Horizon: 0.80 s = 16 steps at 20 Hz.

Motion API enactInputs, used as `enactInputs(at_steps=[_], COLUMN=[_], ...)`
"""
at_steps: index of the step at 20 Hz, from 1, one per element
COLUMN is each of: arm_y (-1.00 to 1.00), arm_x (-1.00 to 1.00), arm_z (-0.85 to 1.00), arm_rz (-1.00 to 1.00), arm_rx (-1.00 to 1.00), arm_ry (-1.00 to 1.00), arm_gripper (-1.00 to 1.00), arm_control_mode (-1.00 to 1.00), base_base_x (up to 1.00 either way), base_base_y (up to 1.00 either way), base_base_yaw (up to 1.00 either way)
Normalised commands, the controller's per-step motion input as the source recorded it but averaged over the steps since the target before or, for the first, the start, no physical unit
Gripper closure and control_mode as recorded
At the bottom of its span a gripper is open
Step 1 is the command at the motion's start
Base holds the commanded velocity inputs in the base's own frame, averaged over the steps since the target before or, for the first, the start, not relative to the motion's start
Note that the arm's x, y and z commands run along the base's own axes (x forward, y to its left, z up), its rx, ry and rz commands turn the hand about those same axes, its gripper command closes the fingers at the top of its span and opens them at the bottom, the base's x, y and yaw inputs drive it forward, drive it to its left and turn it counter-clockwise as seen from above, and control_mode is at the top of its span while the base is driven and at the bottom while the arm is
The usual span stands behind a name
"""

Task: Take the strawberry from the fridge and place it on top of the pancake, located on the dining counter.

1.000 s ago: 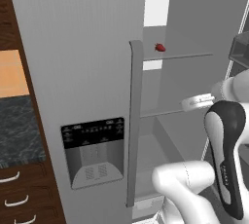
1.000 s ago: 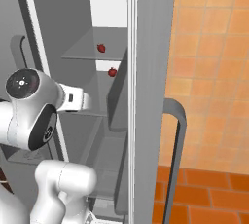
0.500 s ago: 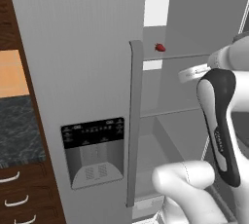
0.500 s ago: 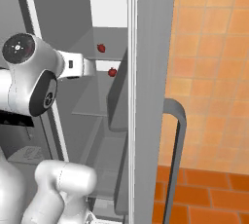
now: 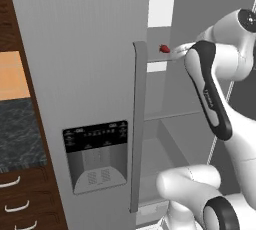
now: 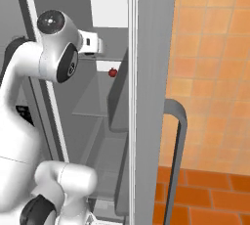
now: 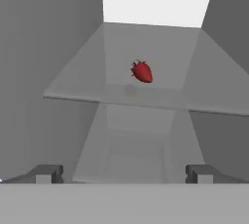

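Strawberry [image 7: 142, 71] on glass shelf [image 7: 146, 96], inside open fridge [image 5: 85, 74]

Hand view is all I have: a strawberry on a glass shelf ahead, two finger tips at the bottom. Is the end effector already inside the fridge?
Observer: It is at the open compartment. In the right base view the end effector points in past the fridge door edge, short of the strawberry.
Operator: Is it level with the berry?
Observer: Roughly. In the left base view the strawberry sits on the glass shelf just left of the hand, at about its height.
Operator: Any door in the way?
Observer: The closed door with the dispenser panel stands to the arm's left, clear of its path.
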Motion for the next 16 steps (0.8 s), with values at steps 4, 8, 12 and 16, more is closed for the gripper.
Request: enactInputs(at_steps=[4, 8, 12, 16], arm_y=[0.0, 0.1, 0.0, -0.14], arm_x=[0.55, 0.73, 0.6, 0.66], arm_z=[0.15, -0.01, -0.03, -0.23], arm_rz=[0.02, 0.0, 0.0, 0.0], arm_rx=[0.13, -0.01, -0.06, -0.04], arm_ry=[0.0, 0.0, 0.0, 0.06], arm_gripper=[-1.0, -1.0, -1.0, -1.0], arm_control_mode=[-1.0, -1.0, -1.0, -1.0], base_base_x=[0.0, 0.0, 0.0, 0.0], base_base_y=[0.0, 0.0, 0.0, 0.0], base_base_yaw=[0.0, 0.0, 0.0, 0.0])
